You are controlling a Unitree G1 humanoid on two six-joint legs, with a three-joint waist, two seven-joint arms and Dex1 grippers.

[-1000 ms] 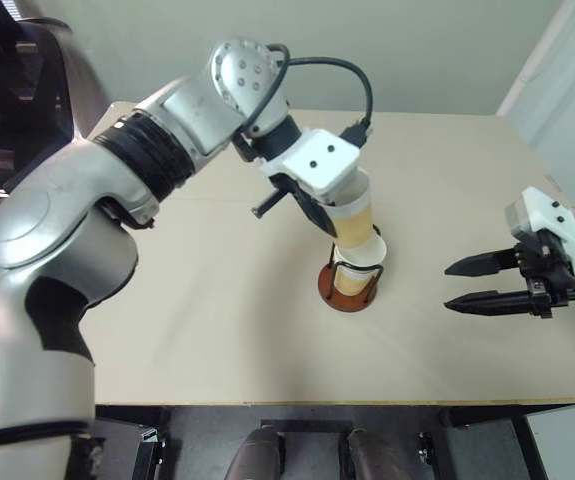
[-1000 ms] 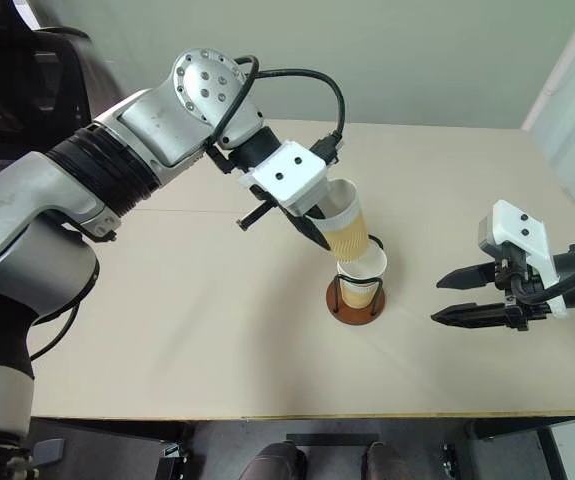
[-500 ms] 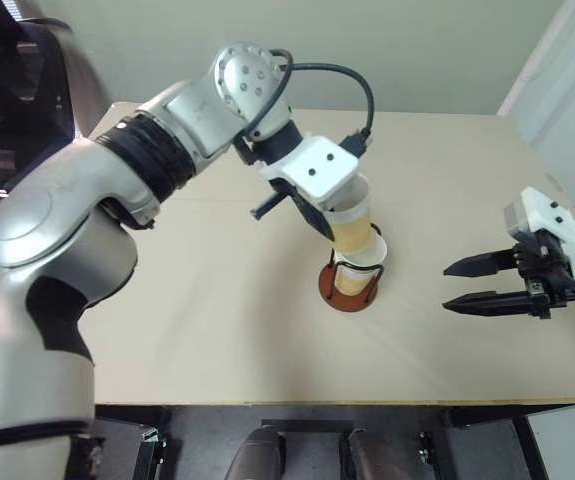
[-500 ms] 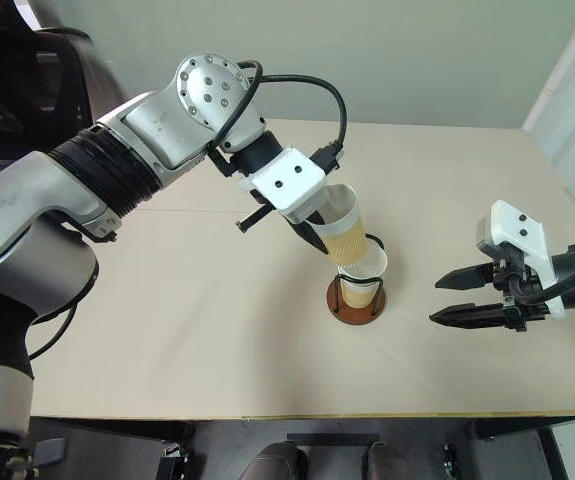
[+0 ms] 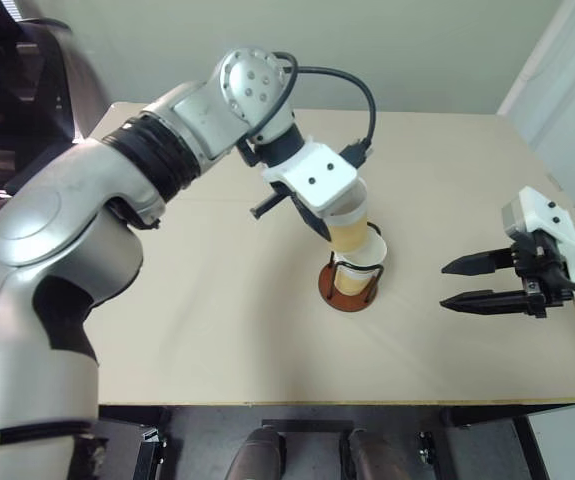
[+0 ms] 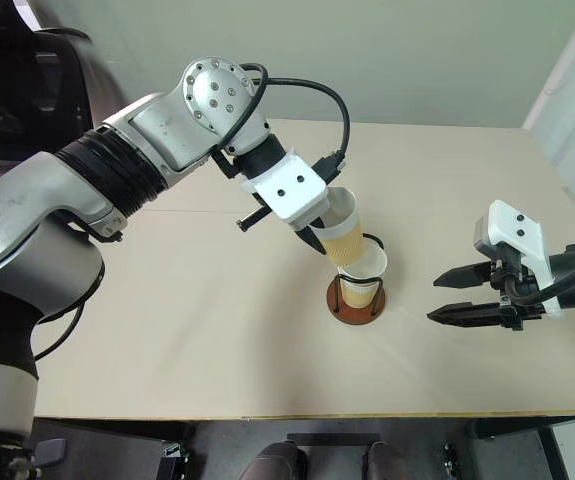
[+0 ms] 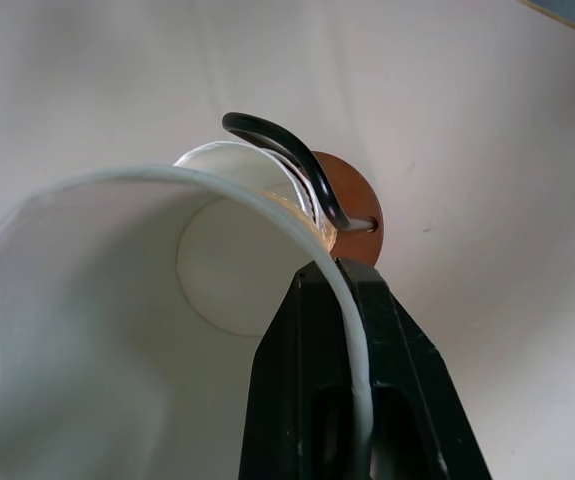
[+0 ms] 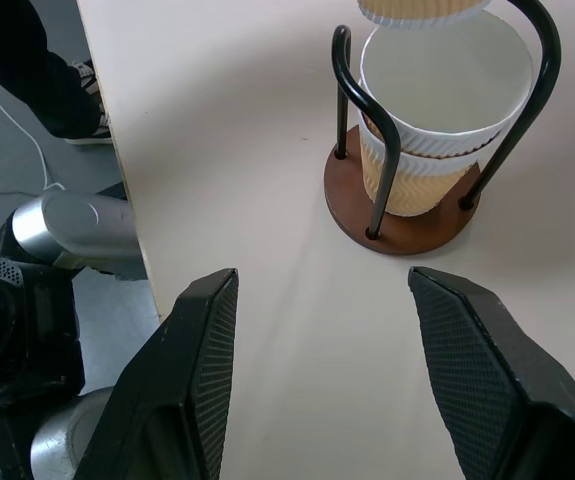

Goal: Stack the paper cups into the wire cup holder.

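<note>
You are looking at a tan table (image 6: 167,340) with the wire cup holder (image 6: 357,298) standing near its middle, a round brown base with thin black wire arches. 2 nested paper cups (image 8: 437,150) are sitting upright inside it, the white rim of the upper one showing above the lower one's rim. Your left gripper (image 6: 319,238) is pinching the wall of a 3rd paper cup (image 6: 341,232), 1 finger (image 7: 312,400) inside the rim and 1 outside, fingers closed tight on the paper. That cup is hanging tilted, its bottom poised just over the open mouth of the stacked cups; whether it is touching them you cannot tell. Your right gripper (image 6: 454,296) is hovering well apart on the right side of the table, pointing toward the holder, fingers (image 8: 192,390) spread apart and holding nothing.
</note>
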